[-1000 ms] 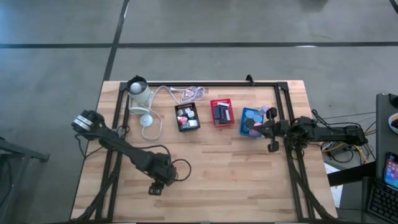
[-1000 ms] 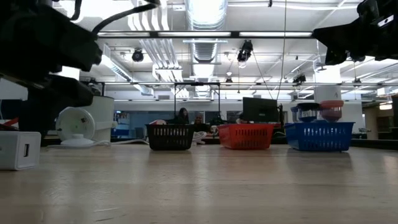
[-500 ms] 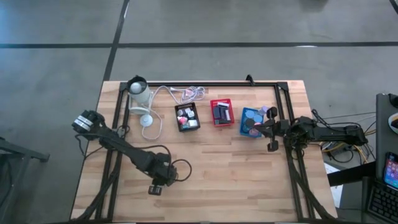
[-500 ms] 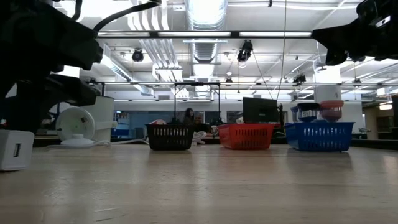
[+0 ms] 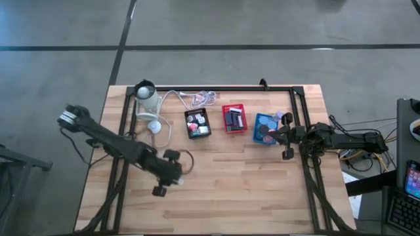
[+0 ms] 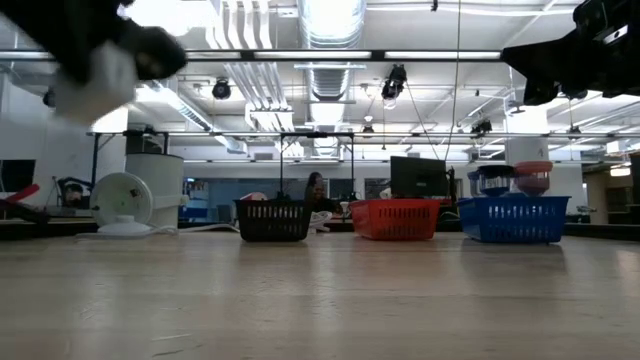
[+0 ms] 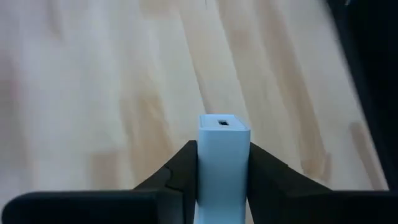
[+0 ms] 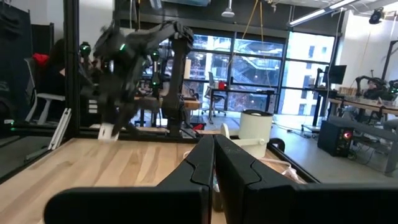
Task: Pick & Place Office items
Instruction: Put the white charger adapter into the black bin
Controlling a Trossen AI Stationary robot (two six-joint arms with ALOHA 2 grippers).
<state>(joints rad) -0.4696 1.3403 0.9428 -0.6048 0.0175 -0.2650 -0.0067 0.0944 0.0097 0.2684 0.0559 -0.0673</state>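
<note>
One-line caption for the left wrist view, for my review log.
Left gripper shut on a white block, a small slot in its end face, held above the bare wooden table.

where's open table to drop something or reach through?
Bare wood: the whole near half in front of the black tray, red tray and blue tray, right of the left gripper. Crowded: far edge, with trays, fan, cable, right gripper.

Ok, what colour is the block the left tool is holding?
White. The block sits clamped in the left tool, clearest in the left wrist view.
</note>
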